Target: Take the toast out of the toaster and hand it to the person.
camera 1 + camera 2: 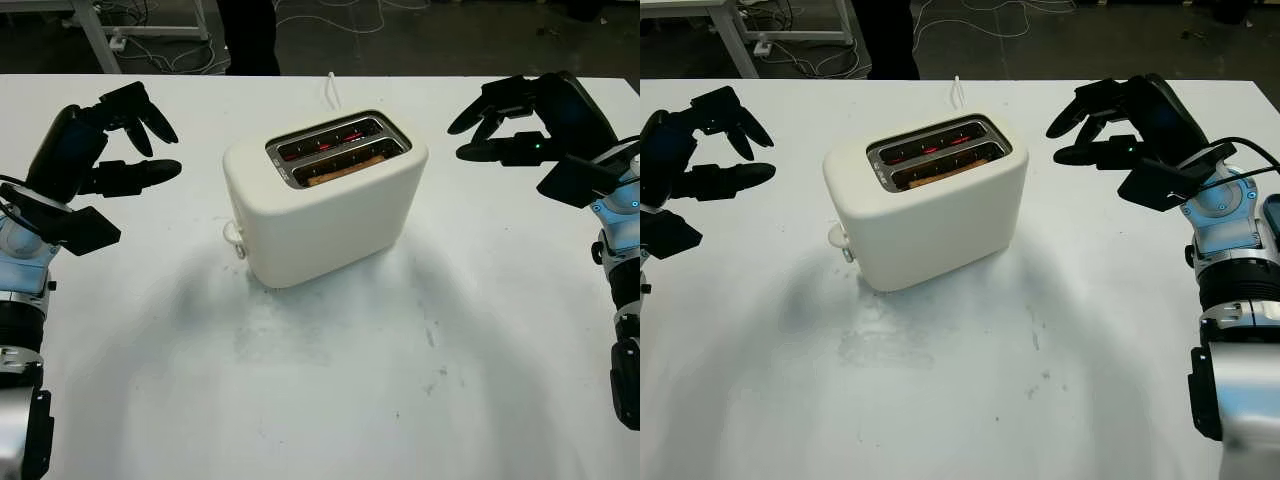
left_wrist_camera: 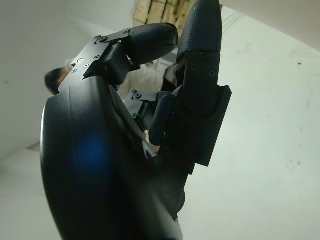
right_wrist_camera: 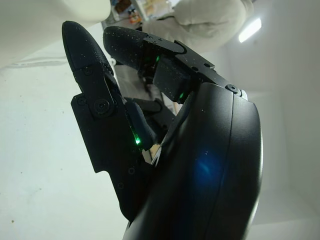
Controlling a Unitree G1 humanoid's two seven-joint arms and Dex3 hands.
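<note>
Cream plastic is forming the shell of the toaster [image 1: 325, 205], which is standing at the middle of the white desk [image 1: 330, 400]. The toast [image 1: 345, 170] is sitting low in the near slot, only its browned top edge showing; the far slot is glowing red. The left robot hand [image 1: 125, 140] is hovering open to the toaster's left, holding nothing. The right robot hand [image 1: 510, 125] is hovering open to its right, also holding nothing. The removal step is apparently not yet begun. The next move is calling for one robot hand to reach over the near slot and pinch the toast's edge.
</note>
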